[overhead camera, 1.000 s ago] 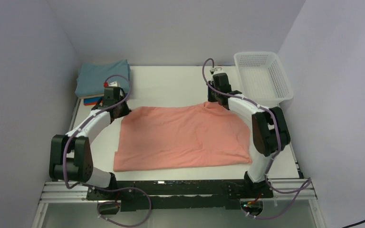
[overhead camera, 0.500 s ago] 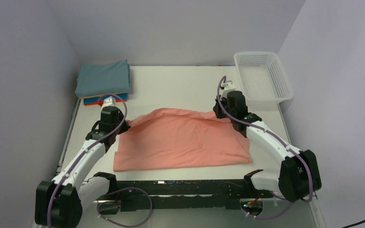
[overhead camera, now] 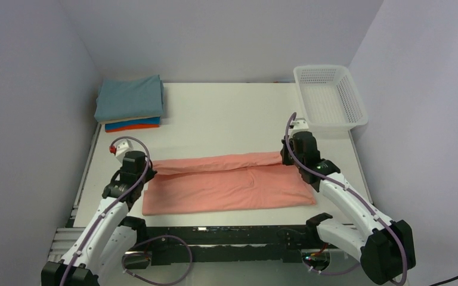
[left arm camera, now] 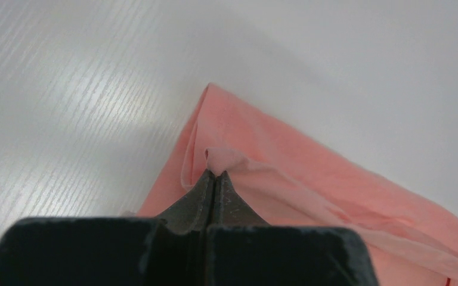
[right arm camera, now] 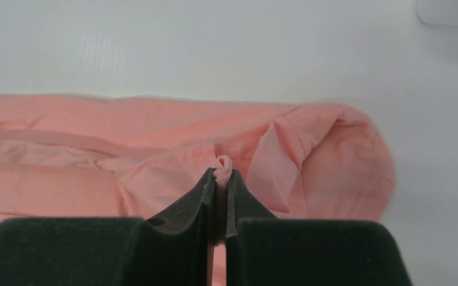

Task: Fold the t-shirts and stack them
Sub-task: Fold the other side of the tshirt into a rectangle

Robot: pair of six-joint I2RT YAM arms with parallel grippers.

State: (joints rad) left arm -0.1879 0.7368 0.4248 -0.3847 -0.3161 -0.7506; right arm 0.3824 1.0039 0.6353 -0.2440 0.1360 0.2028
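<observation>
A salmon-pink t-shirt (overhead camera: 226, 182) lies across the near half of the table, its far edge folded over toward me. My left gripper (overhead camera: 149, 168) is shut on the shirt's far-left corner; the left wrist view shows a pinch of pink cloth (left arm camera: 219, 159) at my left gripper (left arm camera: 216, 174). My right gripper (overhead camera: 284, 156) is shut on the far-right corner, with a small roll of cloth (right arm camera: 222, 162) sticking out at my right gripper (right arm camera: 220, 173). A stack of folded t-shirts (overhead camera: 130, 101), teal on top with blue and orange-red below, sits at the far left.
A white mesh basket (overhead camera: 329, 95) stands at the far right corner. Grey walls close in on the left, right and back. Bare white table (overhead camera: 220, 113) lies between the shirt and the back wall.
Both grippers have drawn the shirt's far edge toward the near side, still holding it raised. The shirt went from spread out to a narrow folded band.
</observation>
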